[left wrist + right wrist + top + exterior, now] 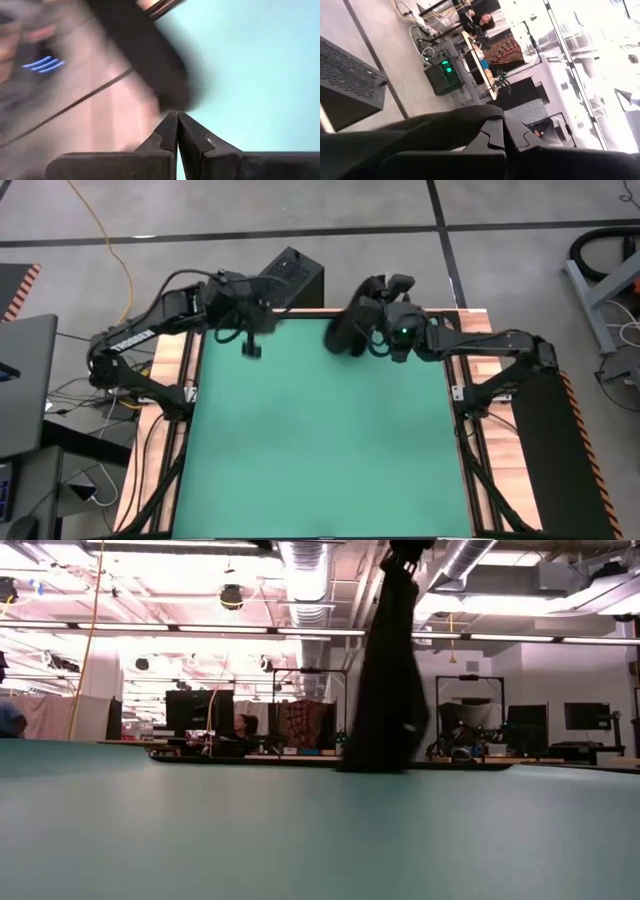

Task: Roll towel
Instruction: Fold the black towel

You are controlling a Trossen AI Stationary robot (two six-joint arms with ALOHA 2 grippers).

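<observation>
Left gripper [253,352] over green mat [320,450] at desk's far edge, fingers together, empty. Right gripper [375,330] raised beside it, fingers clamped on black soft cloth towel [388,670], hanging bunched, lower end touching mat. Risk: uneven landing, hampering rolling. No containers visible.

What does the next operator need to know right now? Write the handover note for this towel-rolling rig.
Right claw: shut on the towel, holding it up so it hangs over the far edge of the green mat, its lower end at or near the mat.
Left claw: shut, empty, hovering over the mat's far left corner.
Done: towel picked up by one end.
Left: lay the towel flat on the mat, then roll it. No rolling has started.
</observation>
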